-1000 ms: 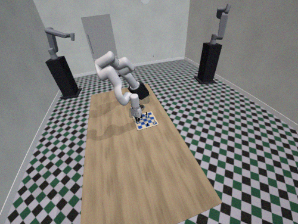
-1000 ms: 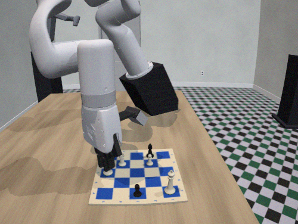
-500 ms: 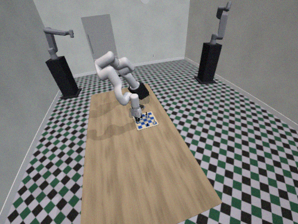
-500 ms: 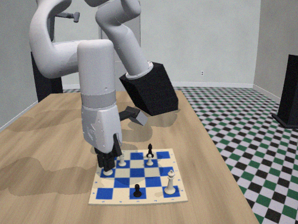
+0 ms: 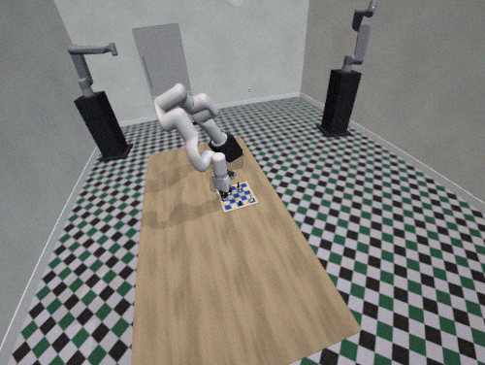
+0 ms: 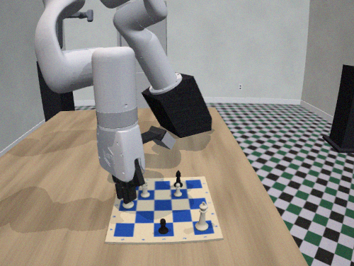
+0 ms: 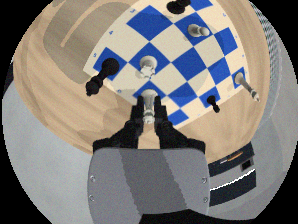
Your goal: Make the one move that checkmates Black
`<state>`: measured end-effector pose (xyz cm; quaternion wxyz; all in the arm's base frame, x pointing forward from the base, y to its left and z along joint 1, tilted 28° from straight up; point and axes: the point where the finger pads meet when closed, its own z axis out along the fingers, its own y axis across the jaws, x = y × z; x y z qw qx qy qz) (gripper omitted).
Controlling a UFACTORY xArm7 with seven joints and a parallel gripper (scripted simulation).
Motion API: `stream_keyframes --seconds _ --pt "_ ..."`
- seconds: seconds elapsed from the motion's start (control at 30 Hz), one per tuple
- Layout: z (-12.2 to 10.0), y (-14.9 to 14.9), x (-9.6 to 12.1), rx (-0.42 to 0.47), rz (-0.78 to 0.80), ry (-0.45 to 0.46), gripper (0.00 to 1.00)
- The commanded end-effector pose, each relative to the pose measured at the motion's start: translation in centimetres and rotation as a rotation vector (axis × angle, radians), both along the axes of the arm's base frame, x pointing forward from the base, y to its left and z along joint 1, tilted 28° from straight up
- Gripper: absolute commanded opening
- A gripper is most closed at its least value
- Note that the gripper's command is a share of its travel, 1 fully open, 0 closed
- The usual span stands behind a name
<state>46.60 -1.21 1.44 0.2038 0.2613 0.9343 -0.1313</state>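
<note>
The small blue-and-cream chessboard (image 6: 164,210) lies on the wooden table; it also shows in the top view (image 5: 239,196). My gripper (image 6: 127,198) stands upright over the board's left column and is shut on a white piece (image 6: 128,204). The piece's base is low over a blue square, and I cannot tell if it touches. In the wrist view the fingers clasp that piece (image 7: 150,98). A white rook (image 6: 145,191) stands right beside the fingers. A white pawn (image 6: 178,191) stands in front of a tall black piece (image 6: 178,177). A black pawn (image 6: 163,226) and a tall white piece (image 6: 202,216) stand in the front row.
The arm's black base (image 6: 178,106) sits on the table behind the board. The wrist view shows one more black piece (image 7: 100,78) near the board's edge, hidden behind the gripper in the top and exterior views. Two black pedestals (image 5: 102,123) (image 5: 339,102) with other arms stand far off on the floor.
</note>
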Motion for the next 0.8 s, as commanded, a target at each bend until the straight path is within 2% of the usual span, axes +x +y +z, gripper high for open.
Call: stream_keyframes --seconds 0.0,0.03,0.1,0.13,0.2,0.23,0.3,0.33,0.77 --pt "0.11 0.10 0.10 0.001 0.002 -0.003 0.08" --pt "0.11 0.10 0.10 0.001 0.002 -0.003 0.17" --pt "0.11 0.10 0.10 0.001 0.002 -0.003 0.17" --pt "0.11 0.10 0.10 0.001 0.002 -0.003 0.25" --pt "0.11 0.10 0.10 0.001 0.002 -0.003 0.25" --pt "0.11 0.10 0.10 0.001 0.002 -0.003 0.34" --pt "0.11 0.10 0.10 0.001 0.002 -0.003 0.34" --pt "0.11 0.10 0.10 0.001 0.002 -0.003 0.42" --pt "0.19 0.13 0.07 0.001 0.002 -0.003 0.42"
